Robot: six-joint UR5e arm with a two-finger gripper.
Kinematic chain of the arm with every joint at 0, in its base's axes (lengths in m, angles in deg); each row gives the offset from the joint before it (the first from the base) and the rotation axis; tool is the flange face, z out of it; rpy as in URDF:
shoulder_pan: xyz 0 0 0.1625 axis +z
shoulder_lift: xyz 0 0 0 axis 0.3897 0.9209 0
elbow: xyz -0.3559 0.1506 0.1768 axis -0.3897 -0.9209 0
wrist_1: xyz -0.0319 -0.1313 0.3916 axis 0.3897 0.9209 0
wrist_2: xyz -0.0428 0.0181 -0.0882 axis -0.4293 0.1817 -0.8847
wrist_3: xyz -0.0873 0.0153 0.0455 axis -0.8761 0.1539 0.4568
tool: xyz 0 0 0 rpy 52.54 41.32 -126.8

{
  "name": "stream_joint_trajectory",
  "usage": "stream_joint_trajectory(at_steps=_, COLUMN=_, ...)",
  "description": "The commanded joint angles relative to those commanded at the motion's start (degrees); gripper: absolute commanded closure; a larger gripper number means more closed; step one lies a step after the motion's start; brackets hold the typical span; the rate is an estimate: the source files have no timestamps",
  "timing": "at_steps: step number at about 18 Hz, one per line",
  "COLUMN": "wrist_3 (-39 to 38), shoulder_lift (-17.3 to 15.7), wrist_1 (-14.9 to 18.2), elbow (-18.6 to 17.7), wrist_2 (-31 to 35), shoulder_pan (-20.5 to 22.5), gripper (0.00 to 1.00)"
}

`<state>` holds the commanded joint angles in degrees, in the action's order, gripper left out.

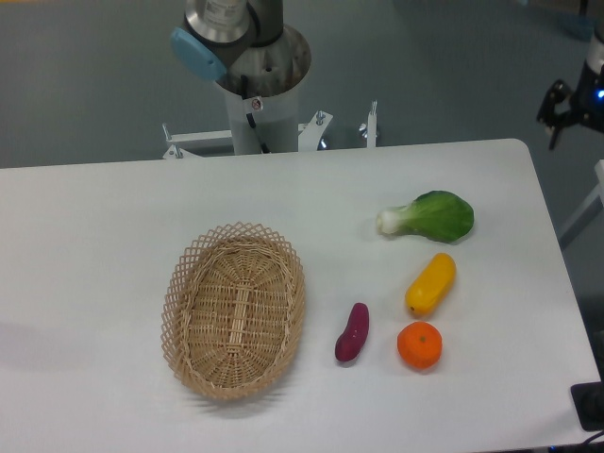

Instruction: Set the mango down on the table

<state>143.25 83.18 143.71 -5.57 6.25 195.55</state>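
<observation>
We are looking at a white bench point(113, 217) with rounded corners, standing over a grey-blue floor. The mango point(430, 284) is lying on the bench toward the right side, tilted, nothing gripping it. Just below it the orange point(419, 344) is sitting close by, apart or barely touching, we cannot tell. The purple sweet potato point(352, 332) is lying left of the orange, near it but apart. The green leafy vegetable point(429, 216) is resting above the mango, white stem pointing left. The oval wicker basket point(234, 310) is sitting left of centre, holding nothing we can see. The arm's base column point(257, 80) is standing behind the bench's far edge. The claw point(571, 102) is hanging at the right frame edge, off past the bench corner, well apart from the mango; it is partly cut off, but its fingers are apart.
</observation>
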Motion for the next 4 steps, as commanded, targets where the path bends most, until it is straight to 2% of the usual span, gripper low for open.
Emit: stream_joint_trajectory(at_steps=4, wrist_3=0.0, shoulder_lift=-0.09, wrist_1=0.0, elbow=-0.26, wrist_2=-0.26, shoulder_pan=0.0, gripper=0.0)
